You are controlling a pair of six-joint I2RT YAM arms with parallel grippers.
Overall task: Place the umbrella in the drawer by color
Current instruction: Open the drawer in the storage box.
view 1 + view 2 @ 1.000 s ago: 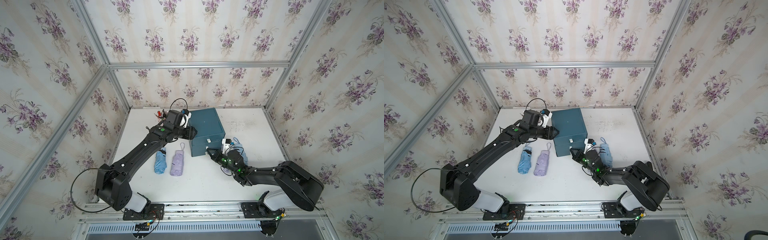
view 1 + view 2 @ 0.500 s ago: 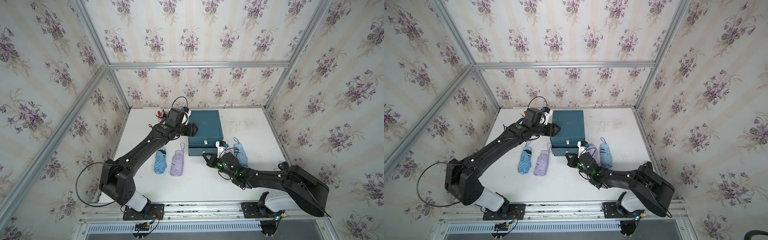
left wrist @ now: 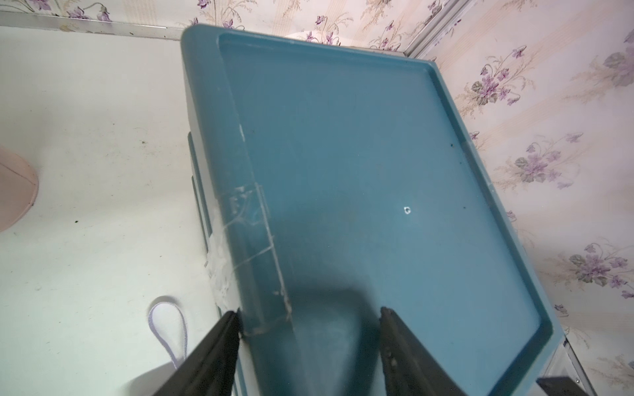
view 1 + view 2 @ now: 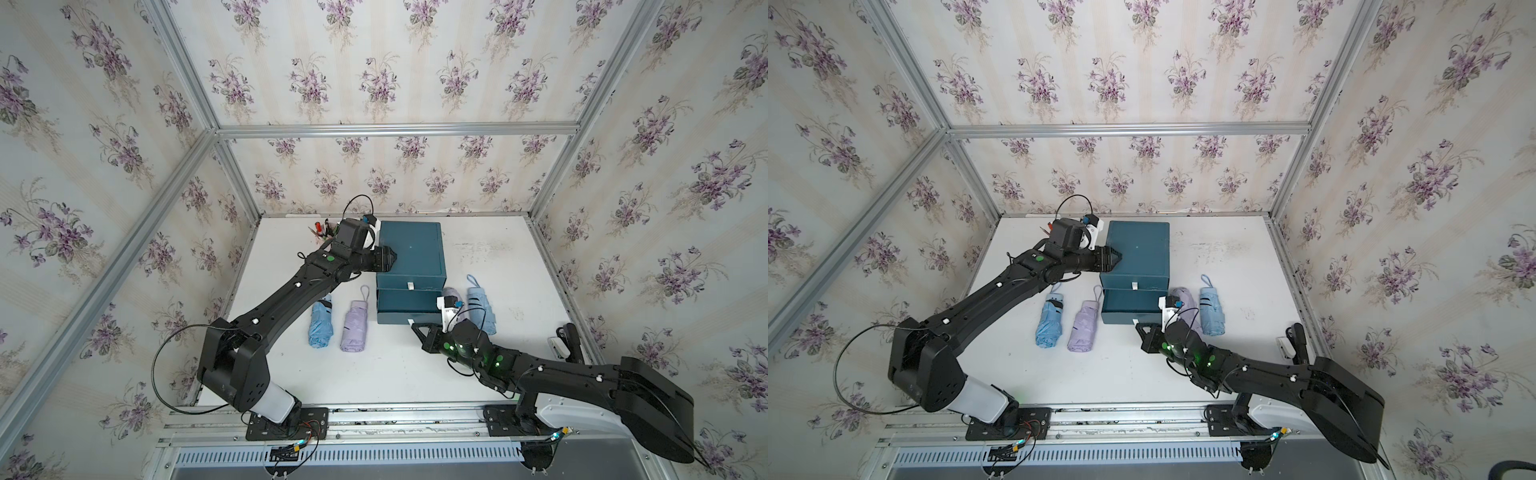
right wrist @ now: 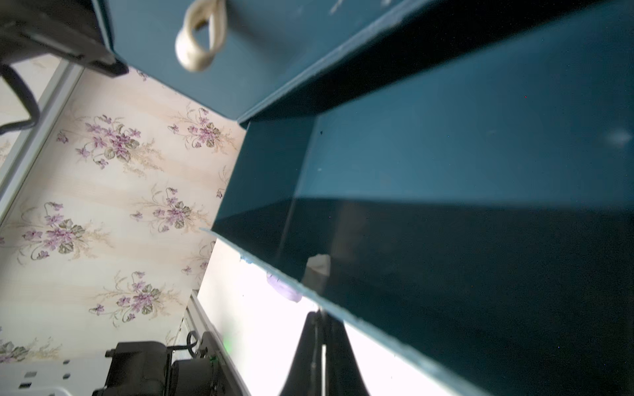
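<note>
The right gripper (image 4: 415,327) is pinched shut at the front of the open lower drawer (image 4: 399,307), seemingly on its pull (image 4: 410,321). Beside the drawer, all lying near-to-far: lilac umbrella (image 4: 453,296) and blue umbrella (image 4: 480,307) on its right, just beyond that wrist; left blue umbrella (image 4: 321,328) and left lilac umbrella (image 4: 354,328) opposite. Farther, the left gripper (image 3: 308,313), jaws apart and empty, straddles the left rim of the cabinet (image 4: 411,249), nearer the left two.

Lower drawer (image 4: 409,308) of teal cabinet (image 4: 411,249) out; right tool (image 4: 414,326) at its front; left tool (image 4: 394,258) atop cabinet.
</note>
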